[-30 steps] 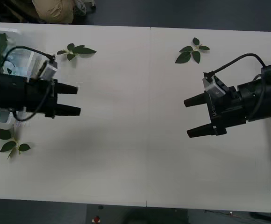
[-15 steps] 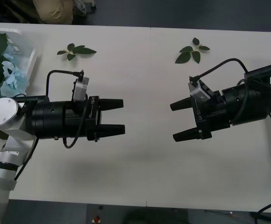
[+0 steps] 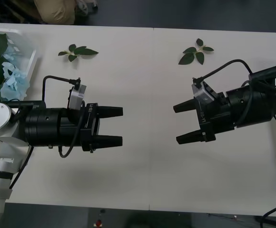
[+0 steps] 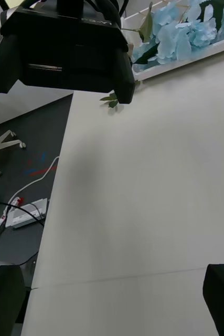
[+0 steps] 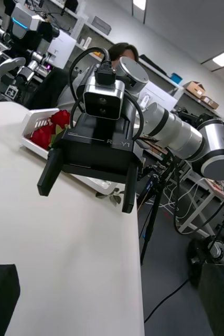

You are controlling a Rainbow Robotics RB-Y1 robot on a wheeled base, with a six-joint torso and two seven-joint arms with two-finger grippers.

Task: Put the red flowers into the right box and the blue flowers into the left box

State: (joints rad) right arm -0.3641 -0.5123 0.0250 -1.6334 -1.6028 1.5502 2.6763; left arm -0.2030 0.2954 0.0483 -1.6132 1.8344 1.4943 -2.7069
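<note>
— Left gripper (image 3: 121,126) just slid back a touch; both hang open and empty, right gripper (image 3: 177,123) opposite

— Blue flowers (image 3: 4,78) boxed left, red flowers (image 5: 48,129) boxed right; looks done

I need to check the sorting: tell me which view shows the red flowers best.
The left wrist view: the red flowers lie in the right box, behind the right gripper. The front view catches just that box's edge.
</note>
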